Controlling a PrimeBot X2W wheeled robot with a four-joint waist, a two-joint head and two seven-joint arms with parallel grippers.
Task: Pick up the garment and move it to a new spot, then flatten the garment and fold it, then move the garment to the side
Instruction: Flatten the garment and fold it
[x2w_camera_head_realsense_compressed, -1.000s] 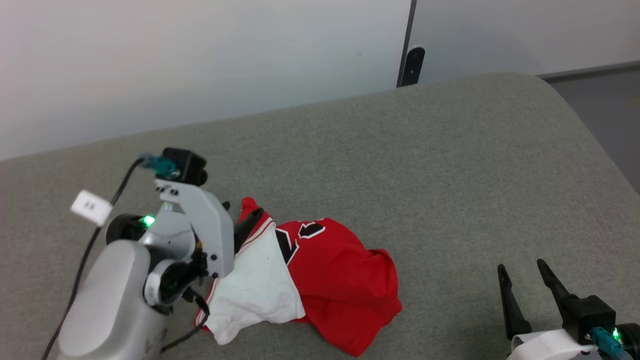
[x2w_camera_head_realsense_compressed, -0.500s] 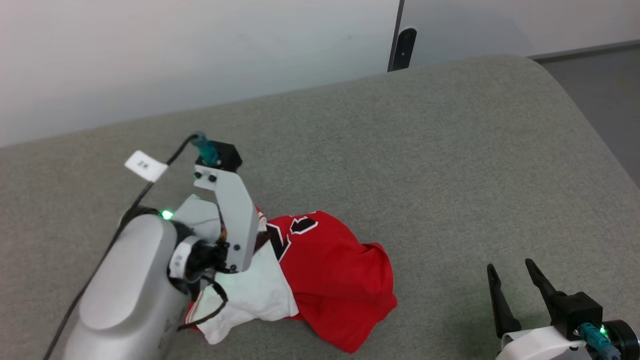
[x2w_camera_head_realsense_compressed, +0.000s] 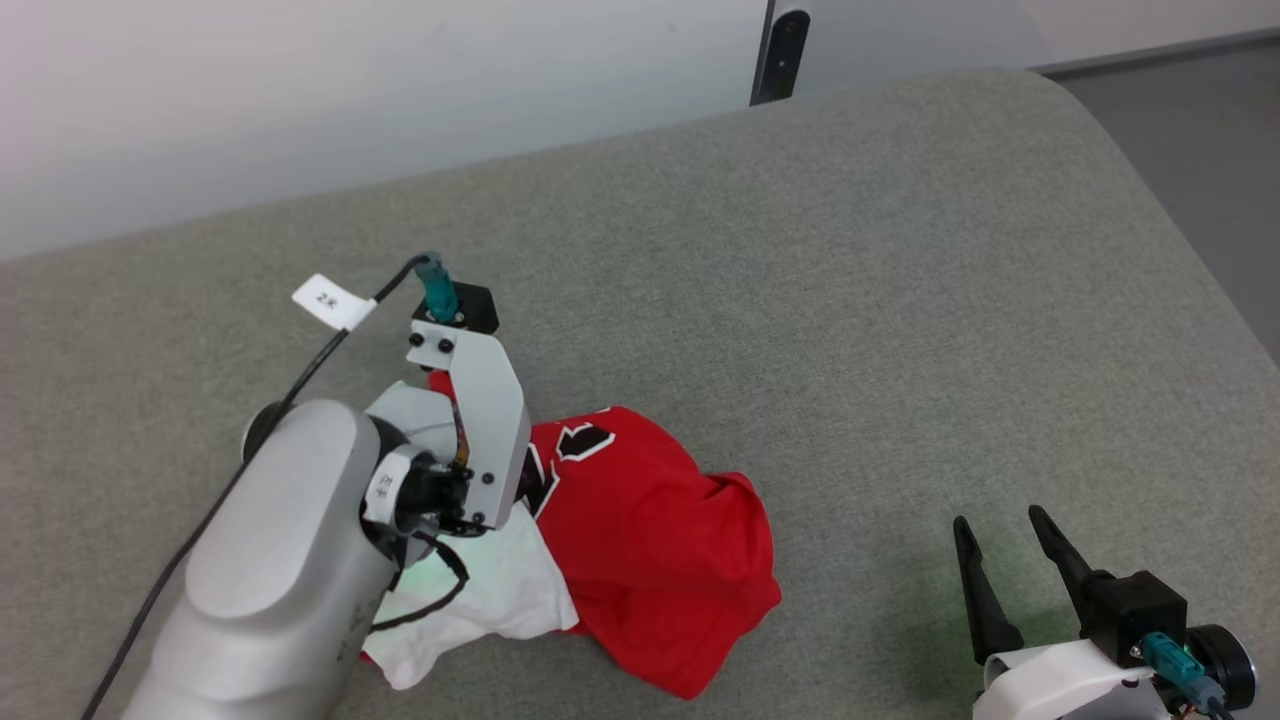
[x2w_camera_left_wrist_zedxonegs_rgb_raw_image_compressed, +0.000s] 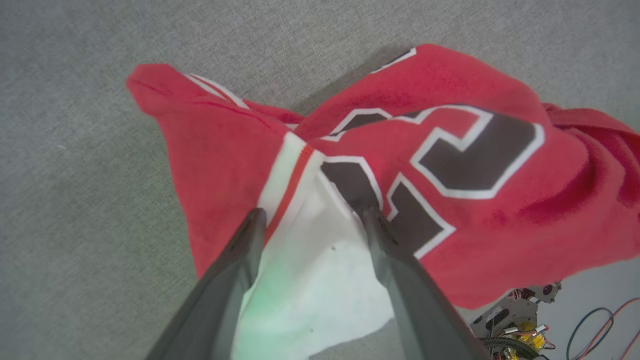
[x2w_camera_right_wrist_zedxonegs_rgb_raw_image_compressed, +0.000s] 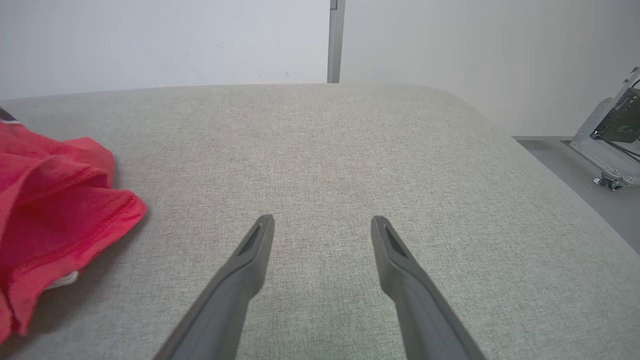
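The garment (x2w_camera_head_realsense_compressed: 640, 540) lies crumpled on the grey cushion (x2w_camera_head_realsense_compressed: 800, 300), red with a white sleeve and black white-outlined numbers. My left gripper (x2w_camera_left_wrist_zedxonegs_rgb_raw_image_compressed: 312, 212) points down onto it, open, its fingers (x2w_camera_left_wrist_zedxonegs_rgb_raw_image_compressed: 240, 250) straddling the white sleeve and striped trim of the garment (x2w_camera_left_wrist_zedxonegs_rgb_raw_image_compressed: 450, 165); in the head view the left wrist (x2w_camera_head_realsense_compressed: 470, 420) hides those fingers. My right gripper (x2w_camera_head_realsense_compressed: 995, 535) hovers open at the lower right, well apart from the cloth. In the right wrist view the right gripper (x2w_camera_right_wrist_zedxonegs_rgb_raw_image_compressed: 322, 225) has nothing between its fingers, and the garment's red hem (x2w_camera_right_wrist_zedxonegs_rgb_raw_image_compressed: 60, 200) shows at the left edge.
A pale wall (x2w_camera_head_realsense_compressed: 350, 90) with a dark vertical post (x2w_camera_head_realsense_compressed: 775, 45) runs behind the cushion. The cushion's rounded right edge drops to a grey floor (x2w_camera_head_realsense_compressed: 1210, 170). A metal frame with wires (x2w_camera_right_wrist_zedxonegs_rgb_raw_image_compressed: 610, 135) stands on the floor at the right.
The head camera has shifted, so the whole scene sits higher and slightly left. My left wrist has swung over and down onto the garment's sleeve end. The right gripper keeps its pose.
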